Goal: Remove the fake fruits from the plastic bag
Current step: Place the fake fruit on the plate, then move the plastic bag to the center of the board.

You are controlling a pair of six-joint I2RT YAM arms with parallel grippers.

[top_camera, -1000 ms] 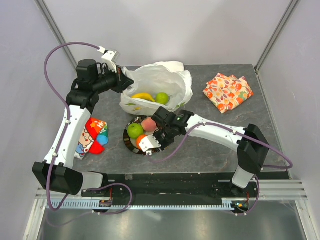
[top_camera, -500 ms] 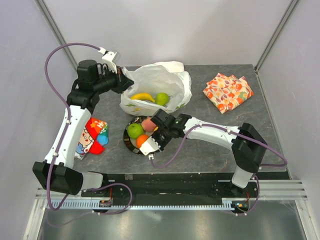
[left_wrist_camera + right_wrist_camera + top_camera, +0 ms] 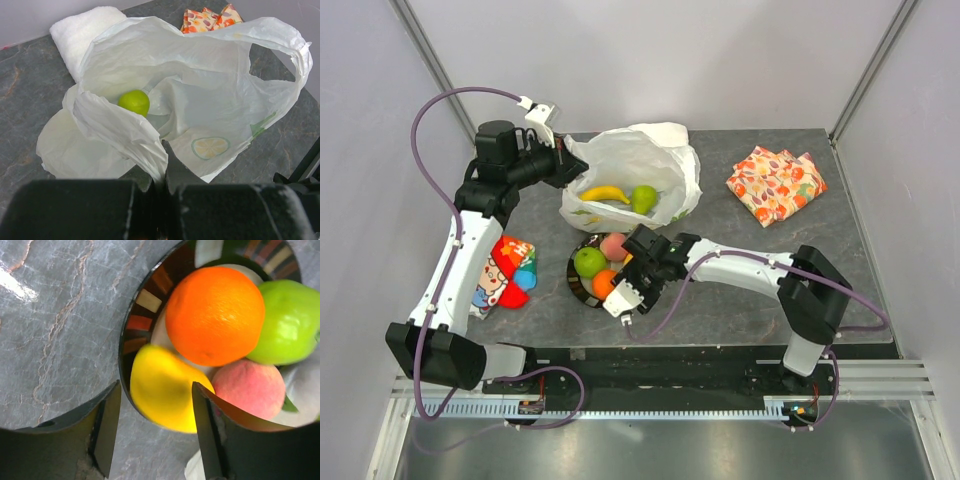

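The plastic bag [image 3: 645,160] lies open at the table's back middle, with a yellow banana [image 3: 605,193] and a green fruit [image 3: 643,197] inside. My left gripper [image 3: 560,166] is shut on the bag's left edge [image 3: 135,135], and the green fruit [image 3: 134,102] shows past it. My right gripper [image 3: 632,262] is open above the dark-rimmed plate [image 3: 576,285]. A blurred yellow fruit [image 3: 165,390] sits between its fingers over the plate rim [image 3: 145,300], with a gap at the left finger. An orange [image 3: 215,315], a green apple [image 3: 290,322] and a pink fruit [image 3: 250,387] lie on the plate.
A folded orange fruit-patterned fabric [image 3: 777,183] lies at the back right. A colourful red and blue item [image 3: 505,272] lies at the left by my left arm. A white cloth roll [image 3: 80,35] lies behind the bag. Grey walls close in the table.
My right gripper has shifted down and a little toward the near edge over the plate, and the pink fruit now shows behind it. The left gripper and bag have stayed put.
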